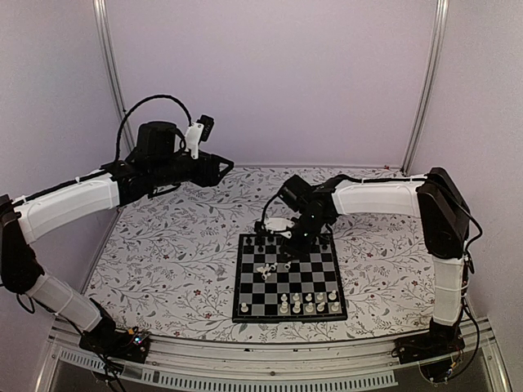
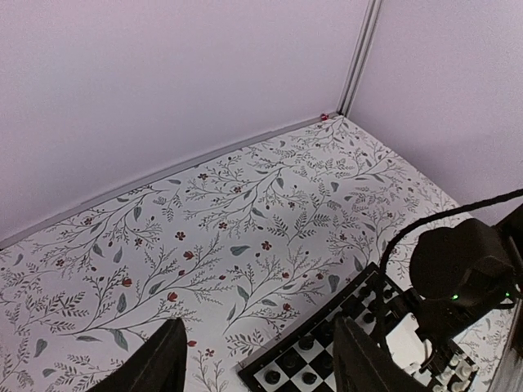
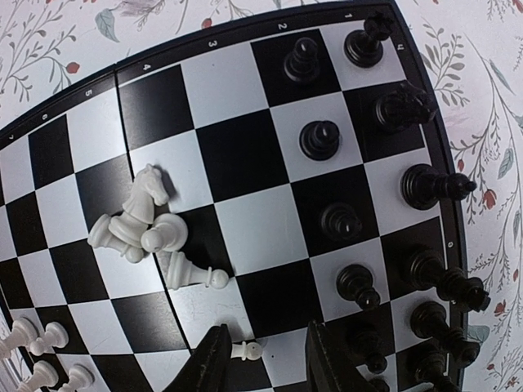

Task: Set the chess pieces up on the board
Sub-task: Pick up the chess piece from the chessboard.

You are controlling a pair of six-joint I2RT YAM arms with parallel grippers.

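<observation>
The board (image 1: 245, 282) lies on the table in front of the right arm. Black chess pieces (image 3: 319, 139) stand along its far rows, and white ones (image 1: 310, 304) stand along the near rows. A heap of toppled white pieces (image 3: 135, 224) lies mid-board, with a white pawn (image 3: 192, 273) on its side beside it. My right gripper (image 3: 265, 363) hovers low over the board, jaws apart. A small white pawn (image 3: 249, 351) lies between them against the left finger, with a gap to the right finger. My left gripper (image 2: 261, 367) is open and empty, held high over the table's far left.
A floral cloth (image 1: 172, 245) covers the table, and pale walls (image 1: 270, 73) close it in at the back and sides. The right arm's wrist and cable (image 2: 462, 269) show over the board's corner (image 2: 286, 371) in the left wrist view.
</observation>
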